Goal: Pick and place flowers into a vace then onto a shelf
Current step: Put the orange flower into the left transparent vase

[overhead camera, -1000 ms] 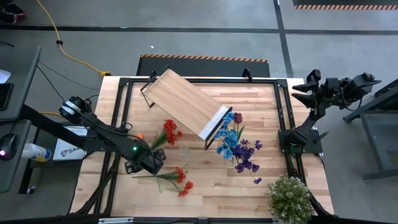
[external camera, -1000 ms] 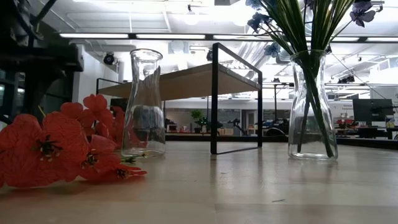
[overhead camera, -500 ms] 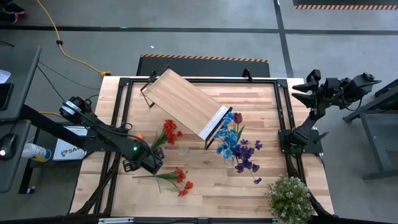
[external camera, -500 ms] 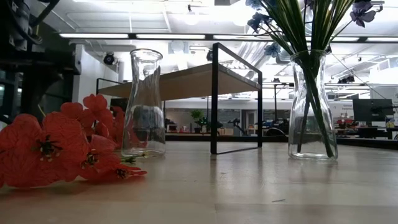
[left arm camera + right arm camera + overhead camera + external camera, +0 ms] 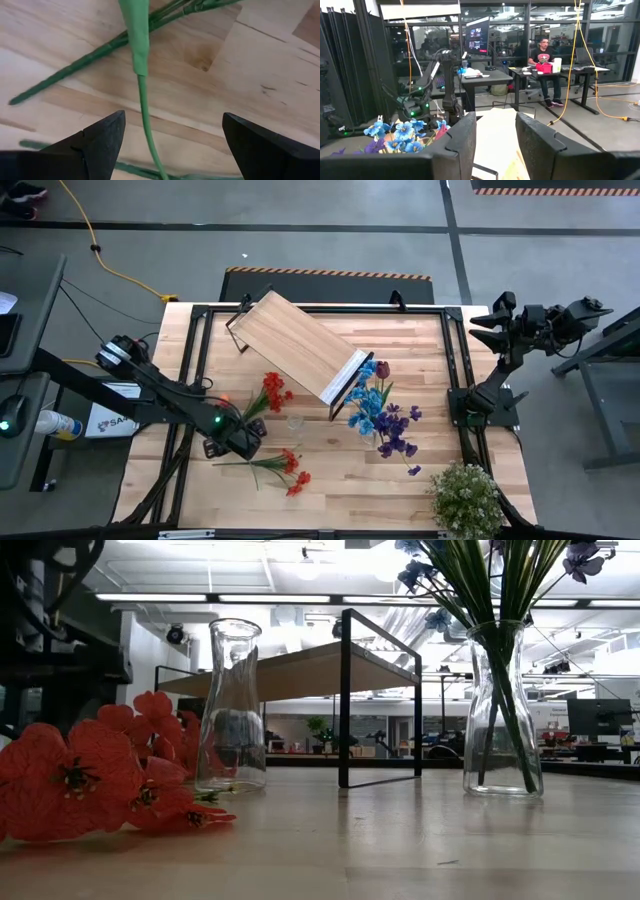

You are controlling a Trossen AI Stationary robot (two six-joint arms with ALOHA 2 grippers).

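Since the earlier frames almost nothing on the table had moved; only my left arm had shifted slightly, and in the low view its dark body sat a little differently at the left edge. From above, the left gripper (image 5: 240,442) hung low over the tabletop (image 5: 400,480), just above the green stems of the red flowers (image 5: 290,471) that lay flat near the front. In the left wrist view its two dark fingers (image 5: 100,137) stood wide apart, one on each side of a thin green stem (image 5: 145,110), not touching it. A second red bunch (image 5: 270,392) lay beside the empty glass vase (image 5: 231,705). The blue and purple flowers (image 5: 385,415) stood in the other glass vase (image 5: 502,710), just beside the end of the shelf (image 5: 300,343), which stood at an angle on the far half of the table. The right gripper (image 5: 478,330) waited raised off the right edge, holding nothing; its fingers (image 5: 465,145) had only a narrow gap between them. A bushy pale plant (image 5: 465,498) stood at the near right corner.
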